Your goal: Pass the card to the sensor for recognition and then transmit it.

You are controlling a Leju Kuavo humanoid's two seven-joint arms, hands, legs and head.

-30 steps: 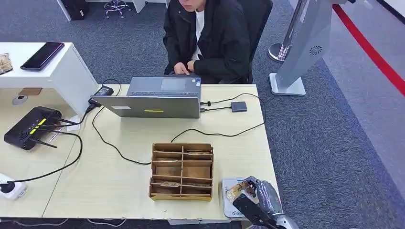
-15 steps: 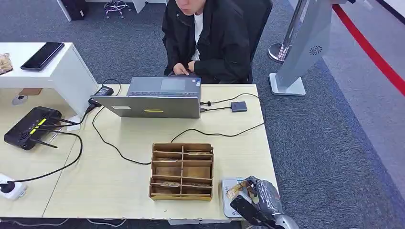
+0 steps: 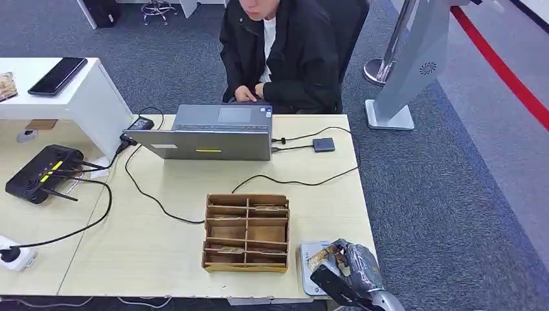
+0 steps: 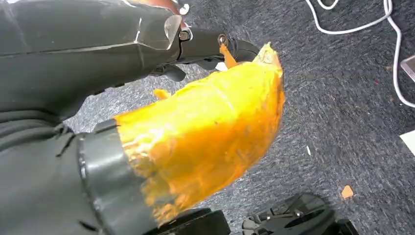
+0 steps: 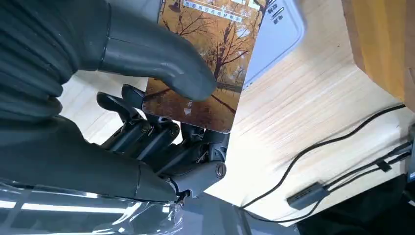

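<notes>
Office, grey carpet, wood desk (image 3: 168,227). Right hand (image 3: 353,272) at desk's near right corner, thumb and fingers clamped on card (image 5: 205,63), card over grey sensor (image 3: 307,253), contact unclear. Sensor just right of cardboard organizer (image 3: 246,232). Left hand (image 4: 161,122) hangs over carpet, finger state unclear. Person (image 3: 285,45) behind laptop (image 3: 207,133).

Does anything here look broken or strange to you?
Yes: the left hand is wrapped in crumpled orange tape, which looks like a makeshift patch. On the table, the right hand holds the card over the sensor normally.
</notes>
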